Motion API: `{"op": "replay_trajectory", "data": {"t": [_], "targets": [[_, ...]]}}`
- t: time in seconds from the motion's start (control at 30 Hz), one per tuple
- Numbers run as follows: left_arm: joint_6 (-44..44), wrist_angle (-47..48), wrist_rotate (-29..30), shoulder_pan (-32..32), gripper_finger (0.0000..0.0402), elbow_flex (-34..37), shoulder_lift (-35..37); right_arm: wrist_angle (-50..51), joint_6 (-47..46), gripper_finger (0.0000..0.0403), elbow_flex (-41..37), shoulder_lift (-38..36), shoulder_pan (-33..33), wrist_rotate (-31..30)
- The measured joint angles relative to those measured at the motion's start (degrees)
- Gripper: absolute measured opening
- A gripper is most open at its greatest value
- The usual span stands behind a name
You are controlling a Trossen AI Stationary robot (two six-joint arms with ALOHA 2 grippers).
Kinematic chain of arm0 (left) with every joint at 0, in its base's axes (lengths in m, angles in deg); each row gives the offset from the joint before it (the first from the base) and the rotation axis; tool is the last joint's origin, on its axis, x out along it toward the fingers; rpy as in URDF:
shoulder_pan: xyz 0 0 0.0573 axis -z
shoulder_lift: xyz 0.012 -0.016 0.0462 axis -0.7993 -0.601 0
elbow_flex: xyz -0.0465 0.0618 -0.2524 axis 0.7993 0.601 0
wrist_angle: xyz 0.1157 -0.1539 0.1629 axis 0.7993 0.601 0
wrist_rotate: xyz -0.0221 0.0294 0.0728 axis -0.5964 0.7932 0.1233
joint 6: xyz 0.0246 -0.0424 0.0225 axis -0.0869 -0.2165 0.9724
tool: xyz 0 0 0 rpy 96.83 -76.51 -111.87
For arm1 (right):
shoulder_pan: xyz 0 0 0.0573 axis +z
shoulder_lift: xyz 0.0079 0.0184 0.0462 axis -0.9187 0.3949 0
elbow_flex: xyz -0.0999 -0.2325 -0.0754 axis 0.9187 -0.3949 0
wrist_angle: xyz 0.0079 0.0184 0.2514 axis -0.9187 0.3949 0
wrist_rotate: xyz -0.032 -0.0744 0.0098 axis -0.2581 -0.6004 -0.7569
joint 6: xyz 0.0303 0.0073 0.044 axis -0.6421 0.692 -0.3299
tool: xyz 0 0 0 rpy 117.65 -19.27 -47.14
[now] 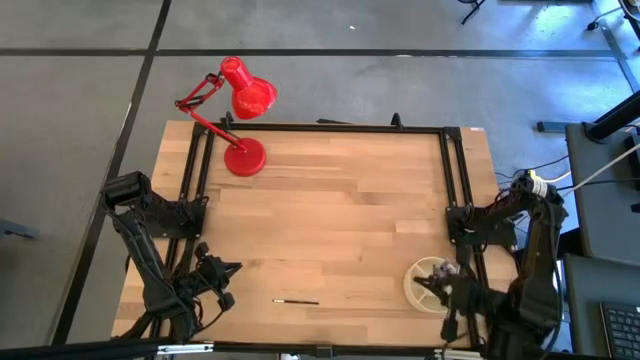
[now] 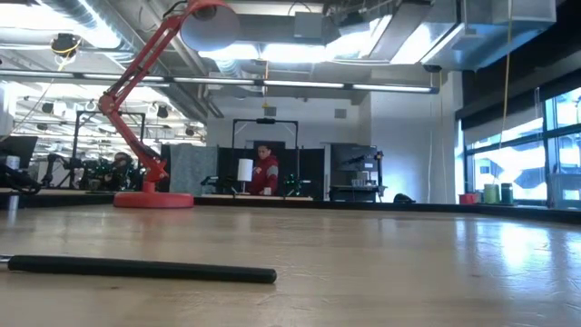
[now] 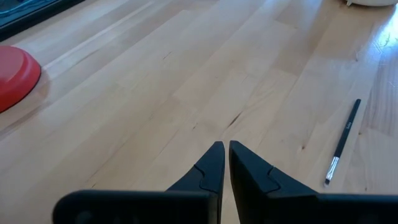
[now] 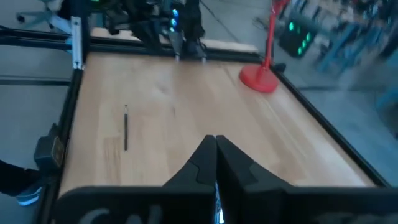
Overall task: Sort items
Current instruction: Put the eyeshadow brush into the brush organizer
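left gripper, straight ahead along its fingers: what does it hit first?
Probably nothing close. The left gripper, fingers shut, faces bare light wooden table. The thin black makeup brush lies off to one side, the red desk lamp base to the other. Depth past mid-table is unclear.

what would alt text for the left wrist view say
The left gripper, fingers nearly shut and empty, hovers over a bare wooden table. One black makeup brush lies alone beside it, with the red lamp base at the frame's edge.
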Motion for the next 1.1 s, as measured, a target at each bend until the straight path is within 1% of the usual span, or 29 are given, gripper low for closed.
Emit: {"op": "replay_trajectory", "data": {"t": [0.13,0.23,0.37,0.53,0.6,0.67,1.1], "targets": [[0.0,0.0,0.0,0.0,0.002,0.0,-0.02,-5.11,-0.27,0.0,-5.38,0.13,2.23,-2.57],[0.0,-0.01,0.02,0.0,0.002,0.0,-0.02,-9.32,-1.53,0.0,-10.43,0.14,2.77,-2.64],[0.0,0.01,0.03,0.0,0.002,0.0,-0.02,-11.98,-3.8,0.0,-15.38,0.12,2.81,-2.5],[0.0,-0.01,-0.03,0.0,0.002,0.0,-0.02,-10.4,-9.34,0.0,-19.32,0.1,2.59,2.37],[0.0,-0.19,-0.52,0.0,0.002,0.0,-0.02,-10.39,-11.52,0.0,-20.44,0.12,2.57,4.56],[0.01,-0.23,-1.33,0.0,0.002,0.0,-0.02,-10.51,-13.37,0.0,-21.35,0.12,2.69,5.34],[0.02,-0.64,-1.42,0.0,0.002,0.0,-0.04,-9.88,-13.96,0.001,-22.08,-0.23,5.1,5.31]]}}
